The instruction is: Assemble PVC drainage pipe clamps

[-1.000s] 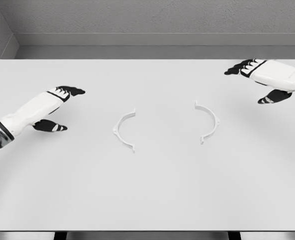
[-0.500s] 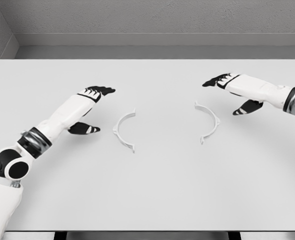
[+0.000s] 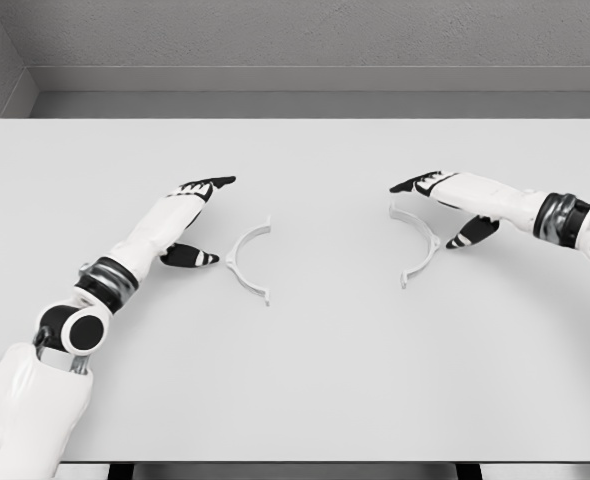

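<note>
Both robot hands are closer to the clamp halves than half a second ago. Left robot hand (image 3: 197, 218) spread, holding nothing, left half (image 3: 247, 262) just right of it. Right robot hand (image 3: 445, 205) spread, over right half (image 3: 418, 244). Halves well apart on bench (image 3: 305, 380).

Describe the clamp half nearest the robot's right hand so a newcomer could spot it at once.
On the white table, look right of centre, just under the open right hand. There lies a thin white half-ring, the right clamp half. Unlike the left clamp half, its curve bulges right and its opening faces left.
</note>
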You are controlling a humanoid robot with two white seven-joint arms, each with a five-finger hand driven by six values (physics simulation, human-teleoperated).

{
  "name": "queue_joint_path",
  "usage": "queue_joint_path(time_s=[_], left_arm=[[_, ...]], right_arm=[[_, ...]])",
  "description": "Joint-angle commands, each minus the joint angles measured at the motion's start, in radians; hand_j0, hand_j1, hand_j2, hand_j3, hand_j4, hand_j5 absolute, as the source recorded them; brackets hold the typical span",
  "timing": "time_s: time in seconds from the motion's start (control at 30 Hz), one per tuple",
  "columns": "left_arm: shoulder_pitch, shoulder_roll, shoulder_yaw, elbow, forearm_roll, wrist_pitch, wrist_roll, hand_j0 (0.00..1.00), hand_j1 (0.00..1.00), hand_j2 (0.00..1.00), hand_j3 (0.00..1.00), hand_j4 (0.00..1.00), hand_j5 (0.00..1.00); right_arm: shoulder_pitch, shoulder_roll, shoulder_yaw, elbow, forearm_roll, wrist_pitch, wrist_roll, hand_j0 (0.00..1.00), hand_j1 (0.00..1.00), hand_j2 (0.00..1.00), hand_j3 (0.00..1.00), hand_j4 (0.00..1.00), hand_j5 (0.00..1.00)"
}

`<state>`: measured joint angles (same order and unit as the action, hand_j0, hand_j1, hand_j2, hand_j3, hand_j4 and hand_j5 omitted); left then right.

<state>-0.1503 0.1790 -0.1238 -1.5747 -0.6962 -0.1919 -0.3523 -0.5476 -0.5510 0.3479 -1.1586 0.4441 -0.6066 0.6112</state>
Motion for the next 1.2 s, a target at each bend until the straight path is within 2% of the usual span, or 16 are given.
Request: queue_joint_path(time_s=[0.0,0.43,1.17], left_arm=[[0.000,-0.007,0.000,0.010,-0.002,0.019,0.003,1.00,1.00,1.00,1.00,1.00,1.00],[-0.008,-0.009,-0.031,0.016,-0.002,0.023,0.003,1.00,1.00,1.00,1.00,1.00,1.00],[-0.011,-0.024,-0.037,-0.001,0.001,0.023,0.001,1.00,1.00,1.00,1.00,1.00,1.00]], right_arm=[[0.000,0.006,-0.001,0.030,0.004,0.002,0.000,1.00,1.00,1.00,1.00,1.00,1.00],[-0.009,0.028,0.000,0.042,0.012,0.004,0.000,1.00,1.00,1.00,1.00,1.00,1.00],[-0.014,0.051,0.000,0.030,0.012,0.011,0.000,1.00,1.00,1.00,1.00,1.00,1.00]])
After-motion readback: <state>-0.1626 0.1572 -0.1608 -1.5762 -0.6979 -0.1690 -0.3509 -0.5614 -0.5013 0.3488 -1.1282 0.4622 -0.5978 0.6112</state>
